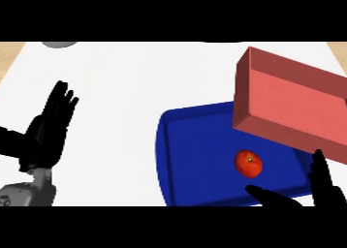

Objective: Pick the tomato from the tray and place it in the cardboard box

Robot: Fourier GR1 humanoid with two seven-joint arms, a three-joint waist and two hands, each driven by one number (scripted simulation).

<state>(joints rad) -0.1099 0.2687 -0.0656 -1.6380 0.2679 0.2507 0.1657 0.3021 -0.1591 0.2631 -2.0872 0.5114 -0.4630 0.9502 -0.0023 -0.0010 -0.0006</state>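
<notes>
A red tomato (248, 163) lies on the blue tray (194, 155), toward the tray's right side. My right hand (323, 186) comes in from the lower right edge, open, its fingers straight and its thumb spread below the tomato without touching it. The reddish-brown box (294, 104) overlaps the tray's upper right corner, its open side facing up and its inside holding nothing. My left hand (51, 126) rests open at the left, fingers pointing up, well away from the tray.
A white counter top (126, 77) stretches across the view with wood-coloured strips at both far edges. A grey round object (59, 44) shows partly at the top left.
</notes>
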